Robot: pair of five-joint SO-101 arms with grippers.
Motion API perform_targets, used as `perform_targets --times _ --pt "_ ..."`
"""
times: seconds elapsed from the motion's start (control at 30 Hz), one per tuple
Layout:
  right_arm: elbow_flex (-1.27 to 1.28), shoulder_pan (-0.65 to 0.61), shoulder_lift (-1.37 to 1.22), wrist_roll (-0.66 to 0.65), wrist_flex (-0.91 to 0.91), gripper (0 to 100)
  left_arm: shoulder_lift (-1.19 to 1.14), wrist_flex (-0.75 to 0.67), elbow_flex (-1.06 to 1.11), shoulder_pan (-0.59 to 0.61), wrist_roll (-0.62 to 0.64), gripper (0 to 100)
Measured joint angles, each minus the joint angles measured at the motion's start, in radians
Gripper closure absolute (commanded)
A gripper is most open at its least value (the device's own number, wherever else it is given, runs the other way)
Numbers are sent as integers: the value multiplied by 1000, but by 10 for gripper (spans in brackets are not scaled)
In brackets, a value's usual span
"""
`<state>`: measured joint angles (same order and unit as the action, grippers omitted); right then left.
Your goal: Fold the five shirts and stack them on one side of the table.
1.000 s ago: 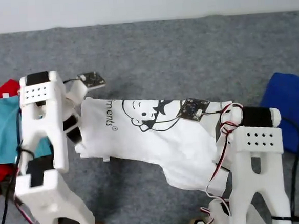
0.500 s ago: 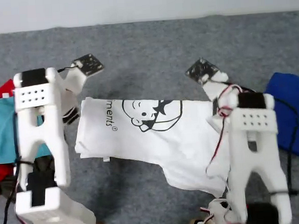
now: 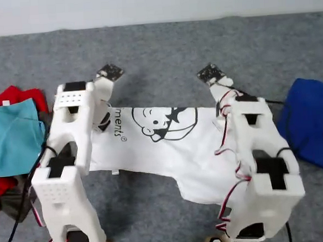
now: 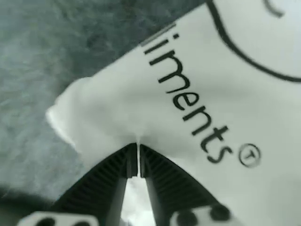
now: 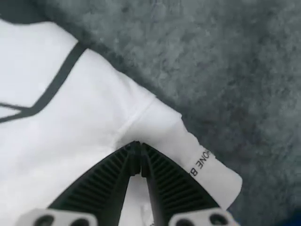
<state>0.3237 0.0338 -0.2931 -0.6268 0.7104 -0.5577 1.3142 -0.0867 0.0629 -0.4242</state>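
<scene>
Grey felt-like table covering (image 3: pixel 162 54) lay under everything. Spread on it was the white cotton T-shirt with a black cartoon print (image 3: pixel 169 148), its long axis running crosswise from one gripper to the other.

The left gripper (image 4: pixel 134 151) had its jaws pinched together on a rumpled corner of the white cloth, beside the printed lettering. The right gripper (image 5: pixel 136 147) was likewise closed on the opposite corner, just beside the small sewn label (image 5: pixel 202 162).

From both grippers the bulk of the shirt lay behind, toward the arm bases, with bare grey ahead of them. Each arm was thus nearest its own corner. A fold would probably mean drawing the held edge back over the body, both sides level.

Well outside the left gripper lay a crumpled teal shirt (image 3: pixel 13 137) on a red one (image 3: pixel 17 97). Well outside the right gripper lay a deep blue shirt (image 3: pixel 311 121).
</scene>
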Motion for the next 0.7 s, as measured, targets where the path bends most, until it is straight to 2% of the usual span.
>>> perform_targets --times 0.13,0.3,0.5,0.6,0.7 --pt "-135 28 -94 0 28 990 -17 6 -25 18 6 985" --pt "-267 31 -107 0 201 990 -18 55 -51 21 31 985" --pt "-308 -21 -81 2 333 990 83 118 -69 21 37 985" --pt "-308 -32 -54 2 336 990 143 86 -69 21 61 982" --pt "-308 -31 -52 2 333 990 157 8 -69 21 144 981"
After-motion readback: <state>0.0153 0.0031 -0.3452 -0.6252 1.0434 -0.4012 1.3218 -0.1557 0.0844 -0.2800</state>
